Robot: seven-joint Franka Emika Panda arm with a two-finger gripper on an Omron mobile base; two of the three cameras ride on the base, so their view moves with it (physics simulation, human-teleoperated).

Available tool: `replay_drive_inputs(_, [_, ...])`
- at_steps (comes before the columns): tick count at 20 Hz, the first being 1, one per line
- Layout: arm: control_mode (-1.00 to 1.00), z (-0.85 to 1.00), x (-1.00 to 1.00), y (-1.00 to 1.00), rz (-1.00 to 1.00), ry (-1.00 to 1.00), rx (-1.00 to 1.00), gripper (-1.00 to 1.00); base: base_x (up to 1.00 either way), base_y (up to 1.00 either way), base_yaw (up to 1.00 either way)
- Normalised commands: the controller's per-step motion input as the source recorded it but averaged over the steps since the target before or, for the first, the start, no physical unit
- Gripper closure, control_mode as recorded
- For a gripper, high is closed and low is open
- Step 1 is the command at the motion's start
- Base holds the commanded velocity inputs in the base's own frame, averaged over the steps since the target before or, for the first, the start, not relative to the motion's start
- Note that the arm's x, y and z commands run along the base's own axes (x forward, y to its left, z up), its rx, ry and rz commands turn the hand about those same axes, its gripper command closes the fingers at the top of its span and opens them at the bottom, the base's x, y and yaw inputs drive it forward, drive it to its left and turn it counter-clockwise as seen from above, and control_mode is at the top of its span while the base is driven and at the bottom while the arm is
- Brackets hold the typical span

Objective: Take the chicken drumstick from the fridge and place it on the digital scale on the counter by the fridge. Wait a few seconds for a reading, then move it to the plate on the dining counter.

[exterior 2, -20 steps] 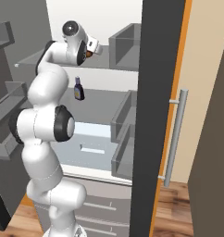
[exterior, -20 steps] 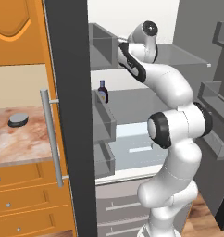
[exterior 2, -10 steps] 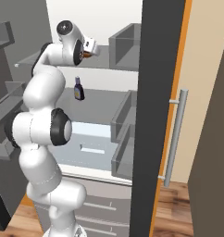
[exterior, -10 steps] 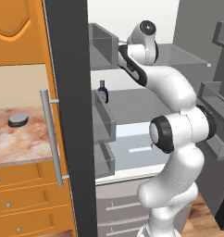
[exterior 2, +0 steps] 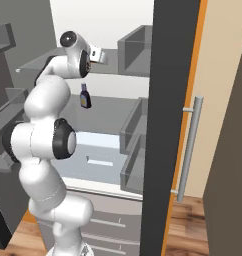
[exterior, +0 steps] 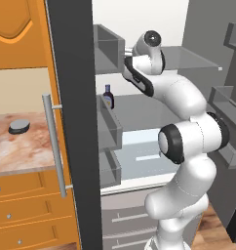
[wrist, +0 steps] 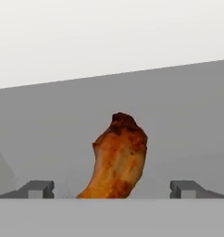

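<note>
Claw is sitting wide open in the hand view, one tip low at the left, one low at the right, and nothing is pinched. Between them, in the middle of the frame, the drumstick is lying on a grey shelf inside the fridge. I think the meat could get pushed away if the tips are closing too early. It is bent and lumpy, so it might slip or spin. Over in the left base view, the scale is waiting at the left edge on the counter.
</note>
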Motion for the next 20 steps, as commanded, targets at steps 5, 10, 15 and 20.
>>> replay_drive_inputs(5, [-1.0,-0.04,0.64,0.0,0.0,0.0,0.0,-1.0,0.0,0.0,0.0])
replay_drive_inputs(10, [-1.0,-0.01,0.28,0.0,0.0,0.01,0.0,-1.0,0.0,0.0,0.0])
replay_drive_inputs(15, [-1.0,-0.27,0.05,0.0,0.0,0.08,0.0,-1.0,0.0,0.0,0.0])
replay_drive_inputs(20, [-1.0,-0.55,0.0,0.01,0.0,0.12,0.0,-1.0,0.0,0.0,0.0])
